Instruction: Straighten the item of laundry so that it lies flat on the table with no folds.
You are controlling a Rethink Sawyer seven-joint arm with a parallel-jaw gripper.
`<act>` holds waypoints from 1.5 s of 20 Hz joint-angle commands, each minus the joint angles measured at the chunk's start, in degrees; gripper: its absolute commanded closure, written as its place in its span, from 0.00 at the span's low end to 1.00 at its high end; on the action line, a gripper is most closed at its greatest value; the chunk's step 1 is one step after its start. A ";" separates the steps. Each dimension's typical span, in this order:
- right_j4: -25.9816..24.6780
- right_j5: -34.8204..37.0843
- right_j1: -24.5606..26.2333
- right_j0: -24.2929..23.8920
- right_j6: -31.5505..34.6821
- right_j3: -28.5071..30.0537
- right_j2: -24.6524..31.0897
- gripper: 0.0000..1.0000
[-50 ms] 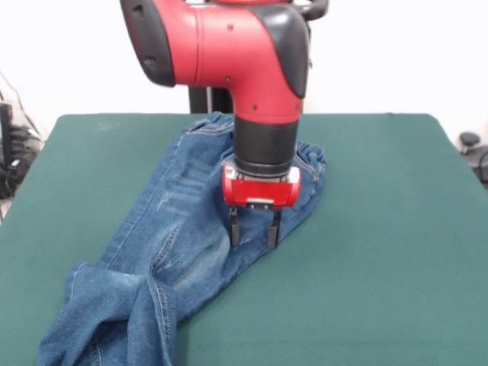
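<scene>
A small pair of blue denim jeans [171, 229] lies slantwise on the dark green table [366, 229], waistband at the far middle, legs running toward the near left corner. The leg ends [114, 320] are bunched and folded over each other at the near left. My gripper [252, 230] comes down from the red arm over the jeans' right edge, near the hip. Its two dark fingers [234, 227] stand a little apart, open, tips at or just above the denim, with nothing held between them.
The arm's red and black body [244, 53] hangs over the far middle of the table and hides part of the waistband. Bare green table surface spreads to the right of the jeans. Dark cables and gear sit off the table's left and right edges.
</scene>
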 commanded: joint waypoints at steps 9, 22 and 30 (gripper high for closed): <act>1.79 -7.40 7.95 6.02 9.11 -6.27 -5.89 1.00; 10.62 2.85 -3.37 1.24 7.74 7.96 4.26 1.00; 19.55 12.28 -16.89 5.47 9.59 15.31 3.54 1.00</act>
